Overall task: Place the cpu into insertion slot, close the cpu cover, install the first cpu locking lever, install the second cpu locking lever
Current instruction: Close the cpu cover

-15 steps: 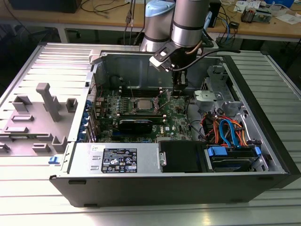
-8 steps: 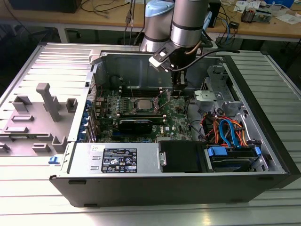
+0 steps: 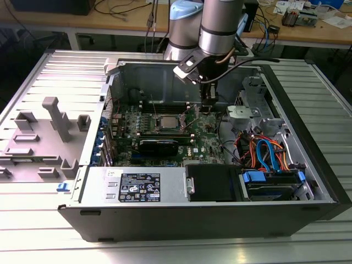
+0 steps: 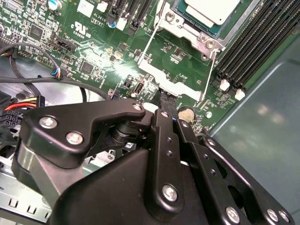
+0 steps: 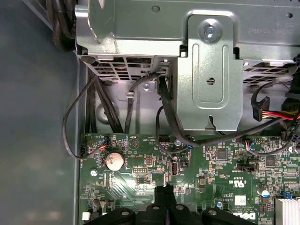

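CPU: cpu [image 4: 208, 10] lies flat in the slot [image 4: 190, 35], pale face up; in the exterior view it [image 3: 165, 122] shows as a bright square mid-board. Seated, I judge, so the first step looks done.

Slot: silvery frame around the cpu, on the green board [image 5: 225, 178], just beside the long memory slots [image 4: 253, 47].

Cover: cover [image 4: 171, 83] is swung open, away from the cpu. Green board shows through its cut-out, and its broad free edge lies on the side toward the gripper. It is not yet closed.

Gripper: gripper [image 4: 164, 99] has its fingers pressed together with nothing between them. The dark tip is low over the board, at or just beside the cover's free edge. Whether it touches, I cannot tell.

Why so: a narrow closed tip suits nudging a thin plate, not pinching it. It also fits between the cover and the nearby coin cell [image 4: 186, 112].

Other views: the first wrist view has the tip [image 5: 164, 188] over small board parts, with the coin cell [image 5: 114, 161] to one side. The exterior view has the gripper [image 3: 208, 109] reaching down into the case [image 3: 308, 165], on the exterior view's right of the slot.

Beyond: a metal bracket [image 5: 211, 79] and black cables [image 5: 164, 117] lie past the board's edge, clear of the tip.
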`<state>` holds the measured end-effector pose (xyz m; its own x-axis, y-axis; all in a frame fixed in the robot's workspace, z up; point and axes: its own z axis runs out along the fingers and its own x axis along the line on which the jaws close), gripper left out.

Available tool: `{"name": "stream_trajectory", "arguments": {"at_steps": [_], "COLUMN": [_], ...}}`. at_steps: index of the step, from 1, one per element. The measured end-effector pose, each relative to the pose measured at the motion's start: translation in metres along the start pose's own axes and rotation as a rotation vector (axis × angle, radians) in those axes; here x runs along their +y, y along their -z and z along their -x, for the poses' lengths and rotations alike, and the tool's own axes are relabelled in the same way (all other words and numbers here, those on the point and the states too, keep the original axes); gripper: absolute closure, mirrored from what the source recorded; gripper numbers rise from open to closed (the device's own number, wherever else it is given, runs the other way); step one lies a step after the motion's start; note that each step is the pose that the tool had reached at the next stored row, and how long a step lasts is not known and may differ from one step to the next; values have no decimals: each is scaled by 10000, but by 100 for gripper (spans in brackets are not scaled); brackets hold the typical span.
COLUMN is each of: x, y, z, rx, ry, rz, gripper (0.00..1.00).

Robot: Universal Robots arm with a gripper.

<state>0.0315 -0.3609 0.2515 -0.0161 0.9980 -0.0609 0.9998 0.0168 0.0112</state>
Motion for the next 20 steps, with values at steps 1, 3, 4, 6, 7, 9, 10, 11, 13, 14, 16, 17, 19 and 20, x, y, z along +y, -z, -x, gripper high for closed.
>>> {"name": "stream_trajectory", "arguments": {"at_steps": [1, 3, 4, 6, 7, 9, 10, 11, 13, 14, 16, 17, 19, 20], "x": [-10, -25, -48, -68, -78, -100, -106, -115, -125, -130, -147, -164, -183, -191], "y": [-2, -5, -7, -10, -11, -14, -16, -18, -20, -21, -21, -23, -25, -26], "z": [0, -1, -1, -1, -2, -2, -2, -3, -3, -3, -3, -4, -4, -4], "rx": [-1, -1, -1, -1, -1, 0, 0, -1, -2, -1, -1, 0, -2, -1], "ry": [1, 1, 0, 0, 1, 0, 0, 1, 1, 1, 1, 1, 1, 1], "rz": [-1, -1, 0, 0, -1, -1, 0, -1, -1, -1, -1, -1, -1, -1], "gripper": [89, 89, 89, 89, 89, 89, 89, 89, 89, 89, 89, 89, 89, 89]}}
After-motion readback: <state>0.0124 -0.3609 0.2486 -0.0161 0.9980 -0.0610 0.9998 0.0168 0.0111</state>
